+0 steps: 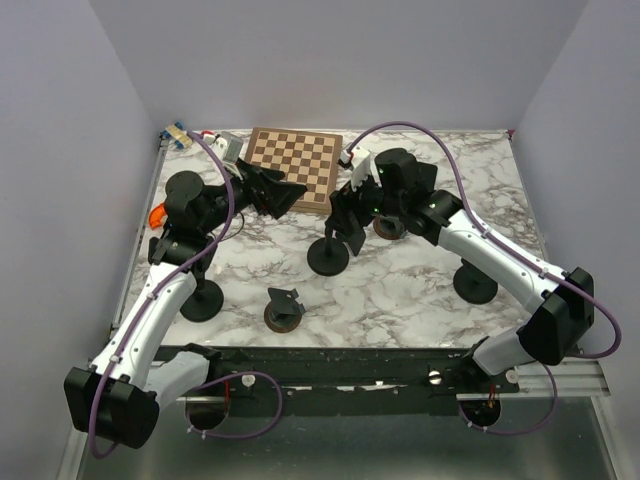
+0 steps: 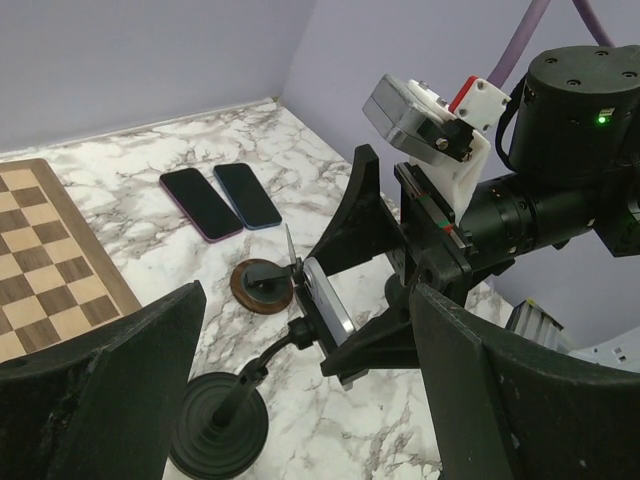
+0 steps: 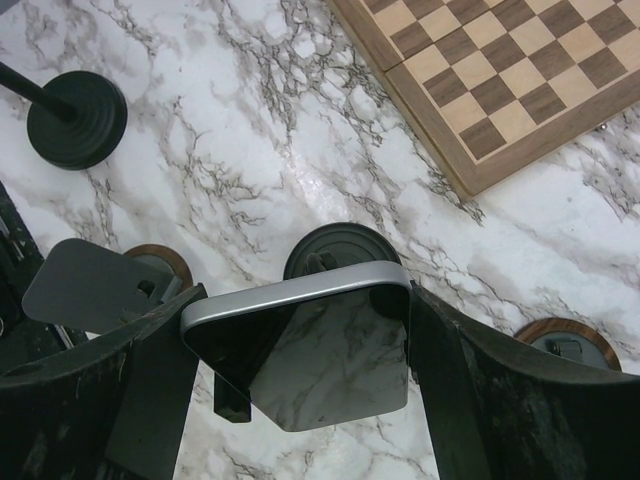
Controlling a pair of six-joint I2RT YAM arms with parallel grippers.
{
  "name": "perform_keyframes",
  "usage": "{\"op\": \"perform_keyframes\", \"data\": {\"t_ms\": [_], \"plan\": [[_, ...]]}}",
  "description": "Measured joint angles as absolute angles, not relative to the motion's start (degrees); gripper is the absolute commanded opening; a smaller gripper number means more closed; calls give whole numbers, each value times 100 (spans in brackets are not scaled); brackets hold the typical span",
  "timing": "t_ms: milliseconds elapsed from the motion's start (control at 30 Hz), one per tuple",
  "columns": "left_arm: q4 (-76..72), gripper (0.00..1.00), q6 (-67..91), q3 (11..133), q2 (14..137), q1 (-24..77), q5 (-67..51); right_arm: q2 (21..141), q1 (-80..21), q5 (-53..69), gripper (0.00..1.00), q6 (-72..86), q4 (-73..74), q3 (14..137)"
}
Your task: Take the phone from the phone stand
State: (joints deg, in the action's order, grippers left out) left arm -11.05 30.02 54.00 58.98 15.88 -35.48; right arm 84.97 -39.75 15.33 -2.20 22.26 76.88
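The phone (image 3: 310, 350), silver-edged with a dark glossy screen, sits on the black phone stand, whose round base (image 3: 345, 250) shows just behind it. My right gripper (image 3: 300, 370) straddles the phone, a finger pressed against each side edge. From the left wrist view the phone (image 2: 330, 305) appears edge-on on the stand's bent arm above the base (image 2: 218, 425), with the right gripper's fingers (image 2: 365, 215) on either side of it. In the top view the stand (image 1: 328, 258) is mid-table. My left gripper (image 1: 275, 190) hovers open to its left, holding nothing.
A chessboard (image 1: 293, 167) lies at the back. Two phones (image 2: 200, 203) (image 2: 247, 195) lie flat on the marble. Wooden-based stands (image 1: 284, 312) (image 2: 262, 285) and black stand bases (image 1: 202, 302) (image 1: 475, 283) are spread around. An orange object (image 1: 157, 214) sits at the left edge.
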Motion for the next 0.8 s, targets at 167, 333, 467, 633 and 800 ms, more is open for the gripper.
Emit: {"op": "perform_keyframes", "data": {"t_ms": [167, 333, 467, 633, 800], "plan": [[-1105, 91, 3002, 5400, 5940, 1590, -3586, 8497, -3975, 1533, 96, -220, 2224, 7682], [-1103, 91, 3004, 5400, 5996, 1592, -3638, 8497, -3975, 1535, 91, -246, 2213, 7651], [-1105, 90, 3002, 5400, 6005, 1621, -3669, 8497, -3975, 1529, 64, -261, 2198, 7599], [-1105, 89, 3000, 5400, 6005, 1667, -3673, 8495, -3975, 1282, 13, -183, 2029, 7564], [-1160, 84, 3009, 5393, 6005, 1767, -3671, 8473, -3981, 840, 1, 443, 1933, 7531]]}}
